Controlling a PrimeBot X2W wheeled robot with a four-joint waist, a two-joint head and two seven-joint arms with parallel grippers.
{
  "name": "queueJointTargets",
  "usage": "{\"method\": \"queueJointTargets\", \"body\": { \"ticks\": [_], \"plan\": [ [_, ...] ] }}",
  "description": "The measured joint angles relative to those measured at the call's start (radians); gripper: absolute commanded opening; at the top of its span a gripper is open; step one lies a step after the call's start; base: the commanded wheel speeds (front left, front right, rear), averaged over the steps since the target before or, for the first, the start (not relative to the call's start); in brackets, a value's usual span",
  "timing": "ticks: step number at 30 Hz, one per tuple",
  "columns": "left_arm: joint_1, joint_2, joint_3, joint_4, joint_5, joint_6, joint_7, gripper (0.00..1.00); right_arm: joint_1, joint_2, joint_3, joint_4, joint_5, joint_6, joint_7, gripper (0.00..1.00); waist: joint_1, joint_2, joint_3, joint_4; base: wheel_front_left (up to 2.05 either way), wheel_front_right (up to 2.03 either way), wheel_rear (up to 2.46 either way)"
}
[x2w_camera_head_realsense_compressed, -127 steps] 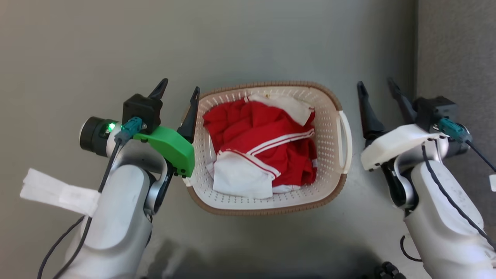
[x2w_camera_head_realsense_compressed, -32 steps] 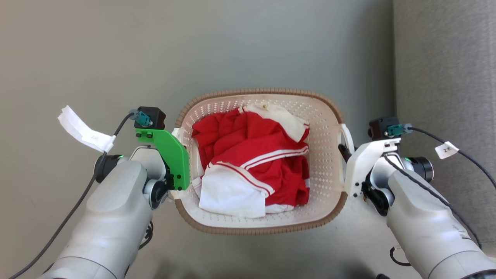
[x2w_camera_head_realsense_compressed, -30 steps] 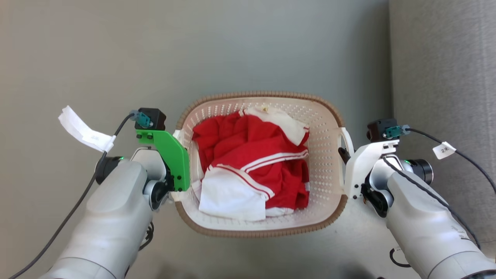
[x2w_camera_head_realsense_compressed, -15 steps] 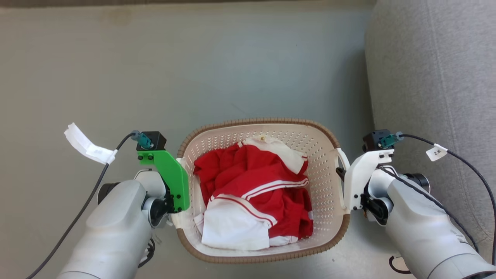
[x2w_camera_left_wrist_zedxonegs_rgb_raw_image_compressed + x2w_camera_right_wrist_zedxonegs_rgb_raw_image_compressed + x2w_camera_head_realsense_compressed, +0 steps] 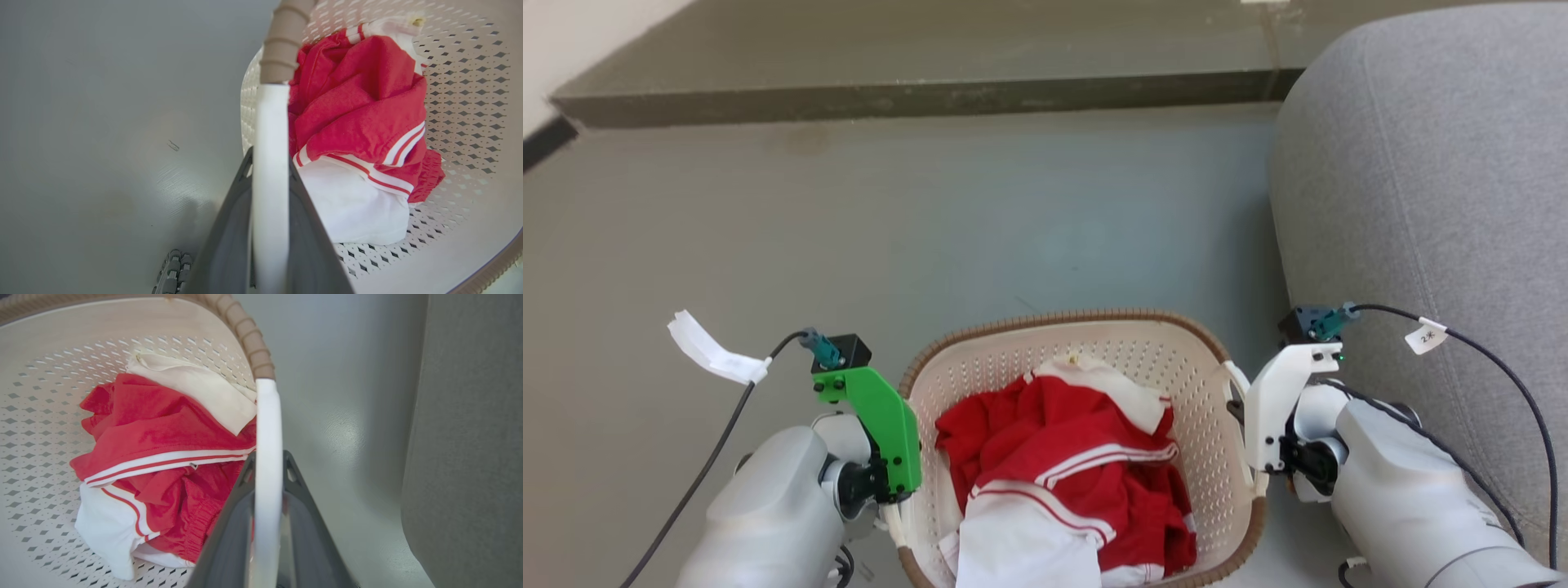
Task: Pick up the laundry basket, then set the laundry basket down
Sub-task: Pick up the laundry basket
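Left gripper (image 5: 269,157), right gripper (image 5: 268,457) tight on laundry basket (image 5: 1086,322) handles (red clothes (image 5: 1062,433) inside); perhaps a sofa (image 5: 1421,163) alongside.

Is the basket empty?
No, red and white clothes lie inside the basket.

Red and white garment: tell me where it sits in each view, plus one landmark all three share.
Head view: red and white garment at bottom centre, inside the laundry basket.
Left wrist view: right of centre, beside the white left handle.
Right wrist view: left of centre, beside the white right handle.
Shared landmark: the basket's brown rim.
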Motion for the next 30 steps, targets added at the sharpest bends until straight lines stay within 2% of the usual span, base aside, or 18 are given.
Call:
{"method": "queueJointTargets", "body": {
  "ticks": [18,30],
  "plan": [
    [0.078,-0.003,0.012,0.064,-0.075,0.0,0.095,0.0,0.079,0.001,0.067,-0.019,0.11,0.0,0.138,0.0,0.0,0.0,-0.195,0.003,0.0,0.0,0.0],
    [0.105,-0.004,0.021,0.085,-0.103,0.0,0.117,0.0,0.098,0.001,0.089,-0.023,0.147,0.0,0.185,0.0,0.0,0.0,-0.277,-0.002,0.0,0.0,0.0]
  ]
}}
